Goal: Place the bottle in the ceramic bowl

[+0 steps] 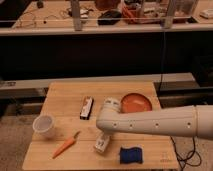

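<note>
The slim white piece with a greenish label is part of my arm. It hangs above the wooden table [60, 100], its upper end hidden under my arm. My gripper [105, 125] is at the left end of the white arm that reaches in from the right, over bare table, and it is shut. The ceramic bowl [136, 102], shallow and orange, sits at the table's far right, just beyond the arm.
A white cup [44, 126] stands at the left edge. A carrot [65, 145] lies in front of it, a dark bar [87, 108] mid-table, and a blue object [130, 155] near the front edge. Cables hang off the table's right side.
</note>
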Tool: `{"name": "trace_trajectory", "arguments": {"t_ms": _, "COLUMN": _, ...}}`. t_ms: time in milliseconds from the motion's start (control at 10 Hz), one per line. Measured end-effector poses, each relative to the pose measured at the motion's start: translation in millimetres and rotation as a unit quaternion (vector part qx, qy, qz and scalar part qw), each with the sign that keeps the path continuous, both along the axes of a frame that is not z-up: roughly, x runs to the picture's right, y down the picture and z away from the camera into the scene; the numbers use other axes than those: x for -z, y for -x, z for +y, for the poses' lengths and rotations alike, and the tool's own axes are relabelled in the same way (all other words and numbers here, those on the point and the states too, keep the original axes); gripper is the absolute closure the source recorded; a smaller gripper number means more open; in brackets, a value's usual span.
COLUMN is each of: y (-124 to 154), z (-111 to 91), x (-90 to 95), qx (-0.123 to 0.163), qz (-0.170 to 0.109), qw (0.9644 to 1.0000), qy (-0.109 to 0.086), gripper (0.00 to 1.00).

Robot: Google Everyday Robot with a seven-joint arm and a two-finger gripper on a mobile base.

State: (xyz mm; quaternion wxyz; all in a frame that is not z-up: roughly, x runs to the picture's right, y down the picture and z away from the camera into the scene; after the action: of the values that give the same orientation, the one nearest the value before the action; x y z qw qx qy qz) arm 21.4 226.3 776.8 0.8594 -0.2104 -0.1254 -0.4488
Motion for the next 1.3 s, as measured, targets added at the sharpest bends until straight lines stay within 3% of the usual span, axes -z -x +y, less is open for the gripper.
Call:
{"name": "trace_trajectory", "arguments": {"t_ms": 300, "y": -4.9, "z": -15.6, "x": 6.4, "qx": -0.01, "qz": -0.001, "qw": 0.9999, "qy": -0.003, "gripper": 1.0}}
{"name": "trace_trajectory", "arguments": {"t_ms": 700, "y": -11.4, "z": -15.9, "x": 6.3, "qx": -0.017, "qz": 0.003, "qw": 0.9998, "qy": -0.005, "gripper": 1.0}}
{"name": "trace_trajectory", "arguments": {"t_ms": 1100, "y": -20.4, "z": -43.2, "x": 12.7, "qx": -0.036, "qz": 0.006, "qw": 0.9993, "qy": -0.005, "gripper": 1.0}}
{"name": "trace_trajectory", "arguments": {"t_ms": 1300, "y": -21.4, "z": -44.5, "x": 13.1, "qx": -0.037, "qz": 0.008, "qw": 0.9993, "qy": -0.005, "gripper": 1.0}}
